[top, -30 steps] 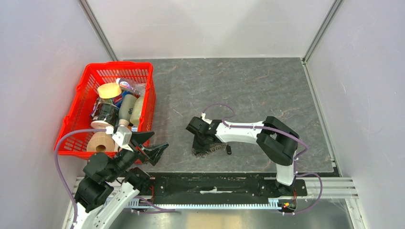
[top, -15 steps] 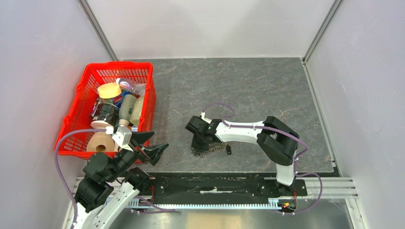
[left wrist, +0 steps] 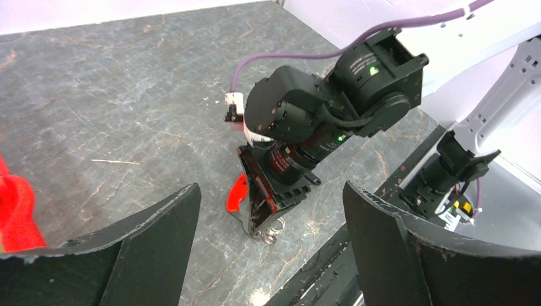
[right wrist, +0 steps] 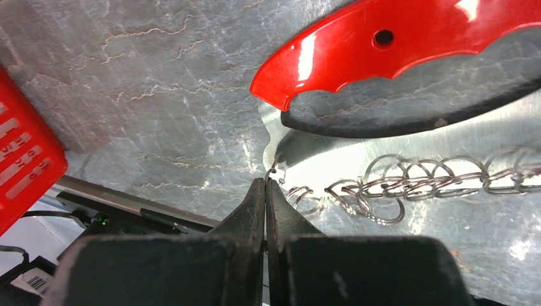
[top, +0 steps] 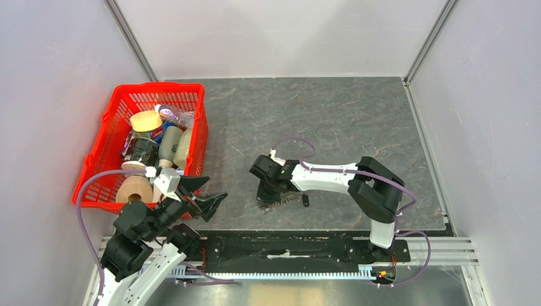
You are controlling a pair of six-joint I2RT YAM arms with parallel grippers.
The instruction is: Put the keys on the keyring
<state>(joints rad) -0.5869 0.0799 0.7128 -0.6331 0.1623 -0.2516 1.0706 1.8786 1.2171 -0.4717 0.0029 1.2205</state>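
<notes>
Now the right end effector (right wrist: 265,185) pinches an end loop of the keyring (right wrist: 332,57), keys (top: 305,200) just beside.

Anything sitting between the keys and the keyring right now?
Nothing visible. The keys lie on the table just right of the keyring in the top view. The right pincer is shut at the keyring's opposite end, clear of that gap.

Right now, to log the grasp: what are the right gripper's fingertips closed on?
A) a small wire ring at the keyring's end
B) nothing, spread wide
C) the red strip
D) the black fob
A: the right gripper is shut on an end ring of the keyring, clear of its red strip.
</notes>
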